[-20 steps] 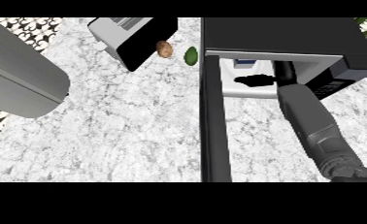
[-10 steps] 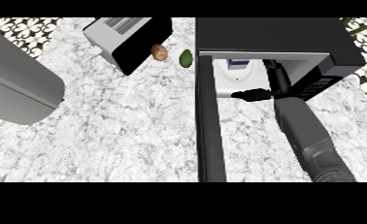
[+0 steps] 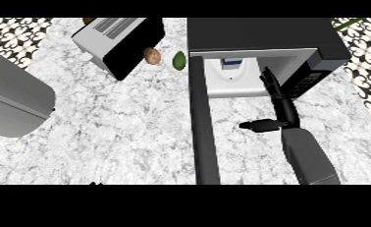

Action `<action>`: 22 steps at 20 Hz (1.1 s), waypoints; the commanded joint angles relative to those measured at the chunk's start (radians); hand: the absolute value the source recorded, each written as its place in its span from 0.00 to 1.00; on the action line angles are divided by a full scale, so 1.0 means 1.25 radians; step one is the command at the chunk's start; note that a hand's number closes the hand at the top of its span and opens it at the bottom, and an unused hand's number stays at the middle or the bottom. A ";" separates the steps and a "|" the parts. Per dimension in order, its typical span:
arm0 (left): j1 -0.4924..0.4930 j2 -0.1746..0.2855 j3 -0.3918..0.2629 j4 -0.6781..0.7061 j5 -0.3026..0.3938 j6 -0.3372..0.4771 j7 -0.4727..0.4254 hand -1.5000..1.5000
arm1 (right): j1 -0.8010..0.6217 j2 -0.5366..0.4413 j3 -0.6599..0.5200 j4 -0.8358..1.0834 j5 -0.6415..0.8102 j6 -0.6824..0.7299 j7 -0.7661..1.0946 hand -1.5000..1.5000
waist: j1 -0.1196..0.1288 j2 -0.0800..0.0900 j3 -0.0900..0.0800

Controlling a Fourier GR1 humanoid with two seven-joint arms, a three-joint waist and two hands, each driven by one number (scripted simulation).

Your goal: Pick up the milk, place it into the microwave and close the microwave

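Milk (image 3: 232,69) sits inside the open microwave (image 3: 261,37) at the upper right of the frame, whose door (image 3: 204,137) juts out over the table (image 3: 109,137). The right robot hand (image 3: 284,107) is just beside the opening, fingers straight and thumb spread, holding nothing.

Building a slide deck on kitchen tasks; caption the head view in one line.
Milk sits inside the open microwave; the right hand, open, hovers at its opening.
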 commanded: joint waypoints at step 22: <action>-0.565 -0.139 -0.212 0.483 -0.243 -0.019 0.295 1.00 | 0.646 -0.057 0.033 -0.758 -0.191 0.217 0.101 0.00 | -0.006 0.014 0.001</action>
